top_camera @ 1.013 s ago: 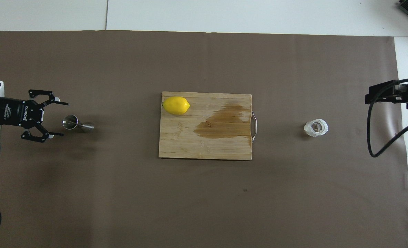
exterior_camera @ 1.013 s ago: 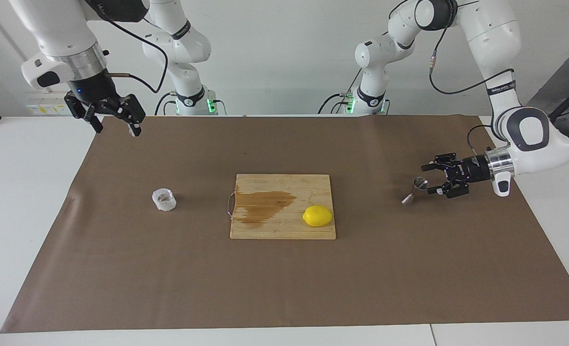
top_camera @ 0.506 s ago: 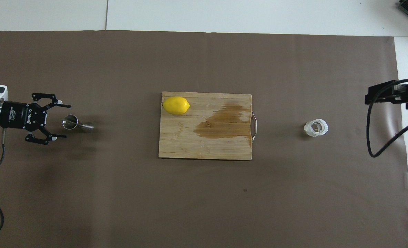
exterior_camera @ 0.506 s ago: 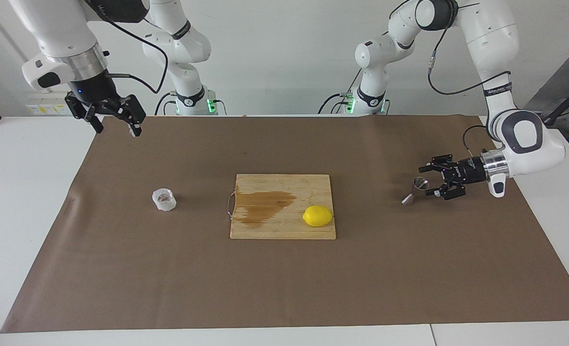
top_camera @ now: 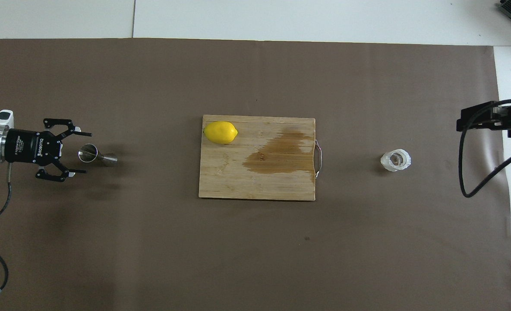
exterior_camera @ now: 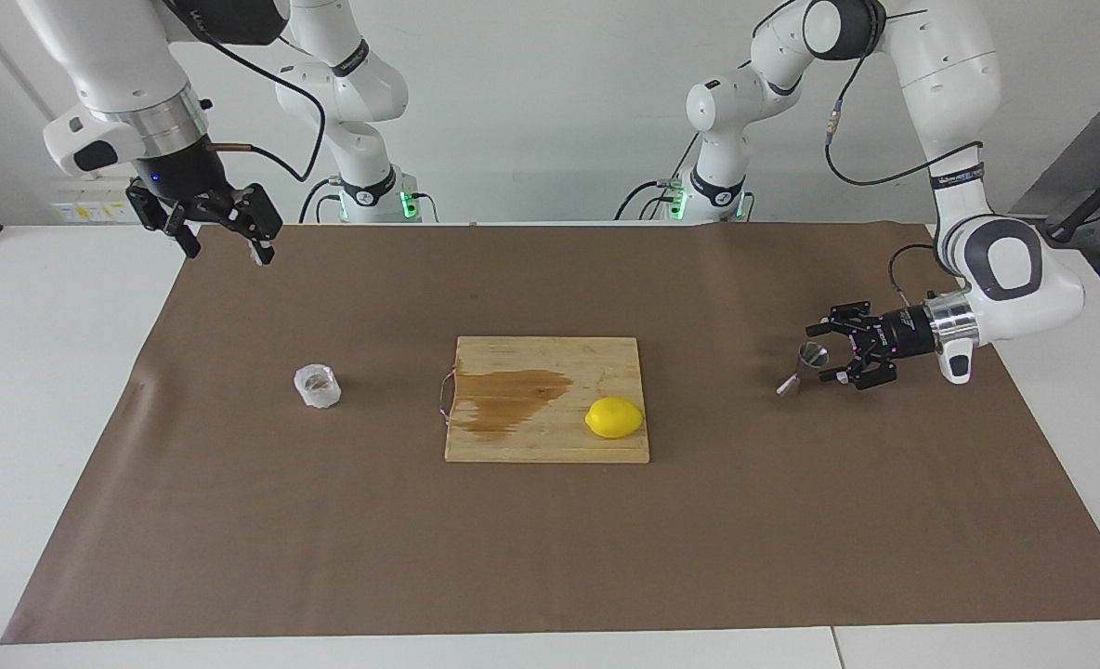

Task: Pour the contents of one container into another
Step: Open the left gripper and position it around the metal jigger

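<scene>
On the worktop (exterior_camera: 123, 390), the cutting board (exterior_camera: 550, 353) sits mid-surface, with the clear cup (exterior_camera: 317, 386) toward the right arm's end and the steel jigger (exterior_camera: 803, 367) near the left arm's end. The jigger stands just off the left hand's (exterior_camera: 827, 350) spread fingertips, and that hand points level at it. The right hand (exterior_camera: 225, 243), also spread and empty, hangs high near the robots' edge. Since a second ago, the left hand has eased closer to the jigger.

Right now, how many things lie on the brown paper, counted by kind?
Clear cup: 1
Steel jigger: 1
Lemon: 1
Wooden cutting board: 1
Total: 4
</scene>
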Tool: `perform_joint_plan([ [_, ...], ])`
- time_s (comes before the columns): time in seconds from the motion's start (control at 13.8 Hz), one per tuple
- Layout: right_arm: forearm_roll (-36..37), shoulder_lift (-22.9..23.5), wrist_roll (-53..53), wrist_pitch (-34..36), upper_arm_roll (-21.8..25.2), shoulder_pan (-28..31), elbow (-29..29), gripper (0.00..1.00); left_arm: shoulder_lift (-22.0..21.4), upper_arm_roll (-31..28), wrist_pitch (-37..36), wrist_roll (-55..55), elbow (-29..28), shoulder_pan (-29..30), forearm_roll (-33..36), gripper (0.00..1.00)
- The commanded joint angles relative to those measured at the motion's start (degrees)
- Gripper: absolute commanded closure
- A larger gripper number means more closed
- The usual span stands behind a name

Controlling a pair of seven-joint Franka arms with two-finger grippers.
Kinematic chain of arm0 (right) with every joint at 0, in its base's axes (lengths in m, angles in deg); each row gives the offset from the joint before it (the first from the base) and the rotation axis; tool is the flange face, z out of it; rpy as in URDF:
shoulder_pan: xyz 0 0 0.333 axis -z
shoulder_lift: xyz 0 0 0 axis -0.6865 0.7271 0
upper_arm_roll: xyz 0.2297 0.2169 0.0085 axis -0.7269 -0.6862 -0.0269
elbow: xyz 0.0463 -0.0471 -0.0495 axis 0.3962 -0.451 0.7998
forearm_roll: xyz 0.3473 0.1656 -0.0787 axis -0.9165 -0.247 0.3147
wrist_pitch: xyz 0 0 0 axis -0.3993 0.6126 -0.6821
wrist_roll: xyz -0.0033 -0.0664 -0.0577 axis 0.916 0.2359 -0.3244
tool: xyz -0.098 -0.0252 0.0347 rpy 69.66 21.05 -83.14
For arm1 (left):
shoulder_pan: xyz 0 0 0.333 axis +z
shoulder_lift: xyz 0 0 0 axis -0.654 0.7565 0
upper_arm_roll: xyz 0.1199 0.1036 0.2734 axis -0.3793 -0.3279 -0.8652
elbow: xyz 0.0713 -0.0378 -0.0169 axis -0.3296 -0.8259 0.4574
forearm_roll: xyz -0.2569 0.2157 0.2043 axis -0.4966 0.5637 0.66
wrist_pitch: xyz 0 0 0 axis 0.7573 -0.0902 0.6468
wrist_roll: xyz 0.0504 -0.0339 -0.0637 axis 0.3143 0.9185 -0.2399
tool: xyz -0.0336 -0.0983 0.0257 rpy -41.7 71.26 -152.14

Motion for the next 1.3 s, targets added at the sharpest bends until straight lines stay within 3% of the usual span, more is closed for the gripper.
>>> perform_joint_plan([
  [0.0,-0.62,-0.71,-0.84,-0.23,-0.6,0.72,-1.13,0.0,-0.23,0.19,0.67,0.55,-1.4,0.38,-1.2,0.0],
  [0.51,-0.62,-0.71,-0.84,-0.23,-0.6,0.63,-1.31,0.0,0.12,0.19,0.15,0.64,-1.4,0.46,-1.11,0.0],
  [0.58,-0.62,-0.8,-0.84,-0.23,-0.6,0.63,-1.31,0.0,0.12,0.19,0.06,0.64,-1.4,0.46,-1.11,0.09],
  [0.94,-0.62,-0.8,-0.75,-0.23,-0.6,0.54,-1.49,0.0,0.12,0.19,0.15,0.64,-1.4,0.38,-1.11,0.21],
  [1.23,-0.62,-0.89,-0.75,-0.23,-0.6,0.63,-1.75,0.0,0.21,0.19,0.06,0.73,-1.4,0.38,-1.11,0.43],
])
